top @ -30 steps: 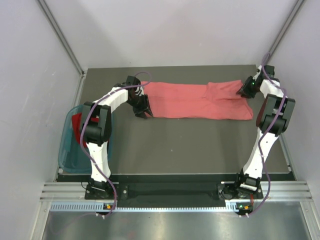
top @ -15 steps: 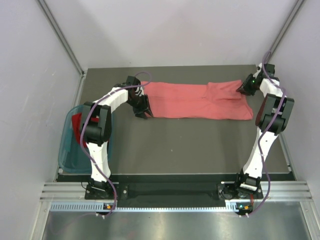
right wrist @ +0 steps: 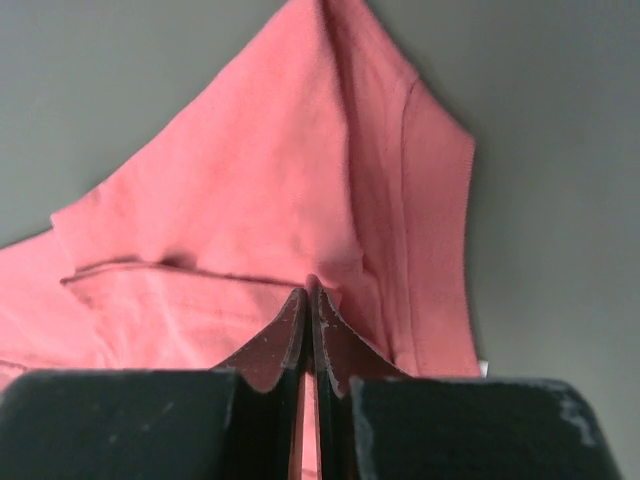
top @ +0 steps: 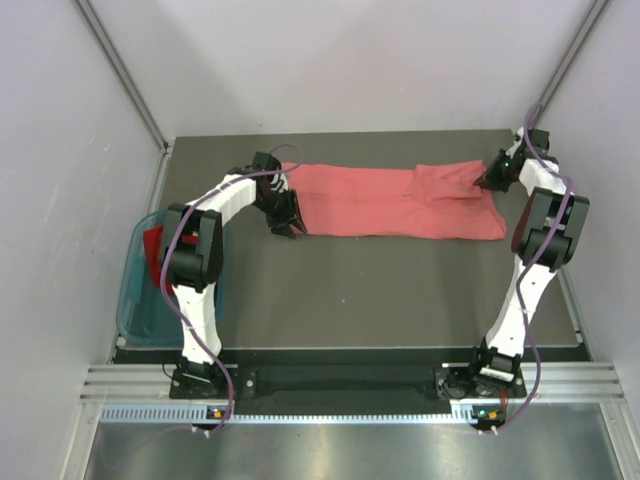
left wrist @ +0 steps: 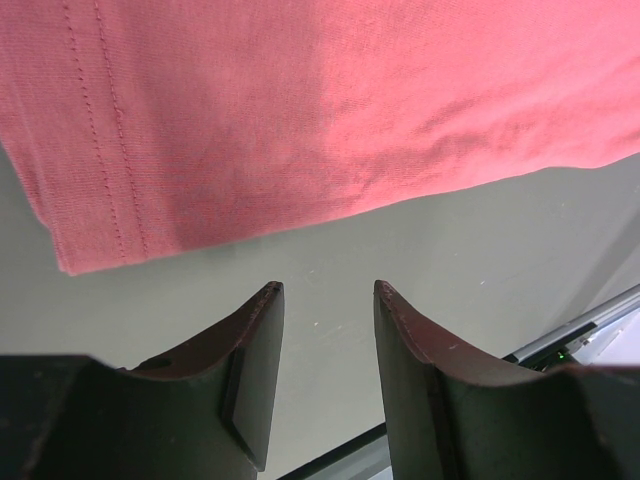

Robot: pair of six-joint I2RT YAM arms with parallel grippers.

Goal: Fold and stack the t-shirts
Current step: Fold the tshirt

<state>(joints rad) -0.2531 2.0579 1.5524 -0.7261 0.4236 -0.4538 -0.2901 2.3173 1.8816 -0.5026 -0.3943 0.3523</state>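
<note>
The salmon-pink t-shirt (top: pixel 395 202) lies as a long folded strip across the far part of the table. My left gripper (top: pixel 288 226) is open at its near left corner, just off the hem; the left wrist view shows the shirt (left wrist: pixel 330 100) above the empty jaws of the left gripper (left wrist: pixel 328 292). My right gripper (top: pixel 484 180) is shut on a pinch of the shirt's right end, at the sleeve fold (right wrist: pixel 300 200); the right gripper's tips (right wrist: pixel 311 288) hold cloth between them. The deep red t-shirt (top: pixel 152 246) lies in the basket at the left.
A teal plastic basket (top: pixel 135 300) hangs off the table's left edge. The dark table (top: pixel 380 290) has a raised rim; grey walls stand close on both sides and behind.
The right gripper has shifted slightly and shut on the shirt's right end. The left arm has barely moved.
</note>
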